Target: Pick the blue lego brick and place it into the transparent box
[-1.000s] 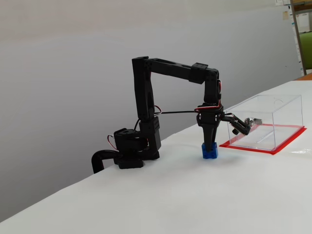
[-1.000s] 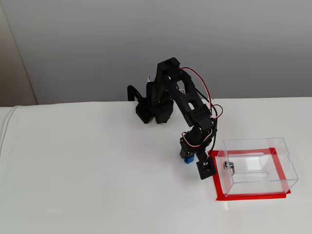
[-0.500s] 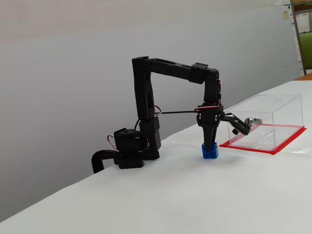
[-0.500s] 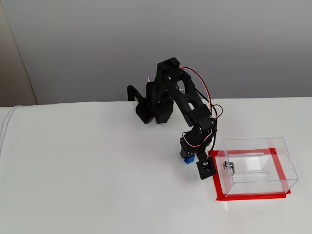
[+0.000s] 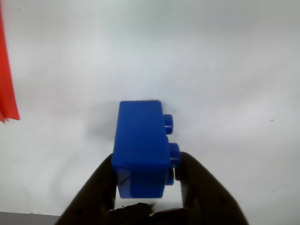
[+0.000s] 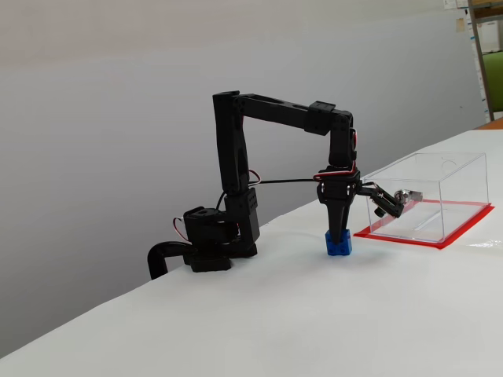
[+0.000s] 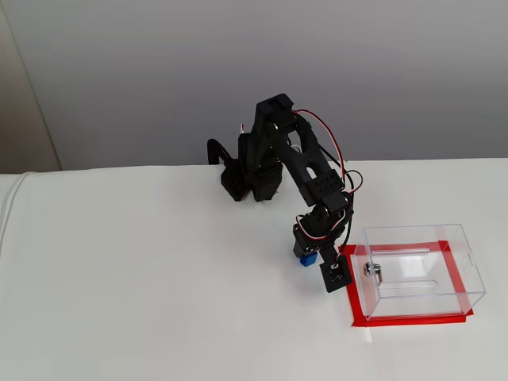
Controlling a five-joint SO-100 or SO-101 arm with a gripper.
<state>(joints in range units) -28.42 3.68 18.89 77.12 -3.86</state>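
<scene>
The blue lego brick [image 5: 140, 136] lies on its side on the white table, studs facing right in the wrist view. My gripper [image 5: 146, 161] points straight down and is shut on it, one black finger against each side. In a fixed view the brick [image 6: 339, 245] sits at table level under the gripper [image 6: 339, 236], just left of the transparent box [image 6: 440, 188]. In another fixed view the brick [image 7: 308, 259] is partly hidden under the arm, left of the box [image 7: 421, 274]. The box has a red base edge [image 5: 7, 84] and a silver lock [image 6: 405, 196].
The arm's base [image 6: 208, 247] is clamped at the table's far edge. The white table [image 7: 143, 270] stretches wide to the left in that fixed view. A shelf [image 6: 487, 55] stands in the far right background.
</scene>
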